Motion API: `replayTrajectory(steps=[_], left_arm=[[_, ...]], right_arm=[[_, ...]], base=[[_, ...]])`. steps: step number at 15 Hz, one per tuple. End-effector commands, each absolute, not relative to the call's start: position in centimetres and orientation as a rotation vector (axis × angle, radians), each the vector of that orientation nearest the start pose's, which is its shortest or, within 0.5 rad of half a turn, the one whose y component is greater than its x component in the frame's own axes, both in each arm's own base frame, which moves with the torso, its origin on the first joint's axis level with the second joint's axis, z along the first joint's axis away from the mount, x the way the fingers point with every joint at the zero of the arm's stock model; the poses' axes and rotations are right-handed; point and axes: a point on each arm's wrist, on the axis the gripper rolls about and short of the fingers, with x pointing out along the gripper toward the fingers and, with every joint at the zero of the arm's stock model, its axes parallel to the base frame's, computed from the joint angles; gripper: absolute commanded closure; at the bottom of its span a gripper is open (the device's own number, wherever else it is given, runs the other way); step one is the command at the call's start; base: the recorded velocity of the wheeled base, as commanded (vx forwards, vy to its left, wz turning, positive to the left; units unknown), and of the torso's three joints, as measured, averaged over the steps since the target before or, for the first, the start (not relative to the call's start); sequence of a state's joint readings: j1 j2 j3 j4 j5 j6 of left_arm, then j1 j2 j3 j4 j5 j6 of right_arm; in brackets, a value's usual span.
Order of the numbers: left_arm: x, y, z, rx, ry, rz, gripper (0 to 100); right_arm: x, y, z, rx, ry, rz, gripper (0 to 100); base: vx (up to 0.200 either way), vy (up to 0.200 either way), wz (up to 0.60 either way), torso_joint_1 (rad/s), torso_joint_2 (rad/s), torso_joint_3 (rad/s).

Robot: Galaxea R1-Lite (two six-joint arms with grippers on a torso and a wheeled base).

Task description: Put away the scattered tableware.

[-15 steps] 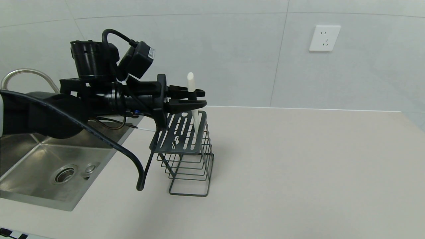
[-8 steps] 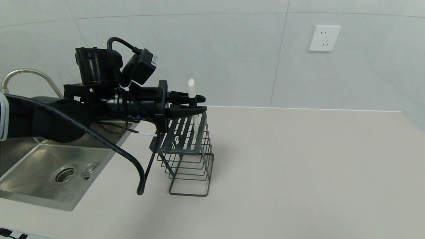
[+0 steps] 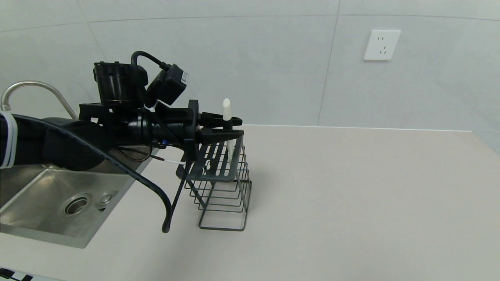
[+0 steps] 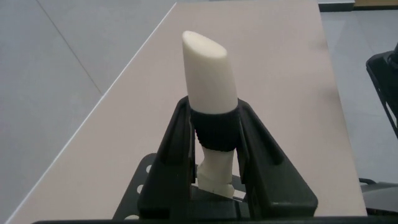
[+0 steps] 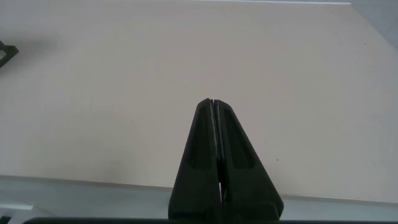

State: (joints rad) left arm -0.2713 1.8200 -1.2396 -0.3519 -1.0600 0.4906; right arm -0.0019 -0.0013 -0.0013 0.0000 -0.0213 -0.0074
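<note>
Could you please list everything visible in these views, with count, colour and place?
cream-white plastic utensil: one, cream-white, held upright over the rack, lower end dipping into its top
dark grey wire rack with slotted panel: one, dark grey, on the countertop beside the sink
stainless steel sink: one, silver, set into the countertop at the robot's left
curved metal faucet: one, silver, behind the sink
beige countertop: one, beige, across the foreground
white wall socket: one, white, on the wall at the robot's right
grey tiled wall: one, light grey, behind the countertop
left gripper: one, black, shut on the utensil above the rack
right gripper: one, black, shut, over bare countertop
</note>
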Motion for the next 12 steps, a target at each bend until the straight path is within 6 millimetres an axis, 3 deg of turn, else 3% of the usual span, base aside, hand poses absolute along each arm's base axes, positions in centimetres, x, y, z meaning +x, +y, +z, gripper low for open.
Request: replayTrajectory(steps=[1,10,11,12], left_arm=[[33.3,-11.3,23.5,0.318,-0.097,-1.347,100],[33.3,-11.2,21.8,0.311,-0.045,-1.340,100],[33.2,-11.2,21.7,0.311,-0.043,-1.339,0],[33.2,-11.2,21.7,0.312,-0.042,-1.338,0]], right_arm=[[-2.3,0.0,7.6,-0.008,0.000,-0.023,100],[-2.3,0.0,7.5,-0.008,0.000,-0.023,100],[-2.3,0.0,7.5,-0.008,0.000,-0.023,100],[-2.3,0.0,7.5,-0.008,0.000,-0.023,100]], base=[[0.000,0.000,0.00,0.000,0.00,0.000],[0.000,0.000,0.00,0.000,0.00,0.000],[0.000,0.000,0.00,0.000,0.00,0.000],[0.000,0.000,0.00,0.000,0.00,0.000]])
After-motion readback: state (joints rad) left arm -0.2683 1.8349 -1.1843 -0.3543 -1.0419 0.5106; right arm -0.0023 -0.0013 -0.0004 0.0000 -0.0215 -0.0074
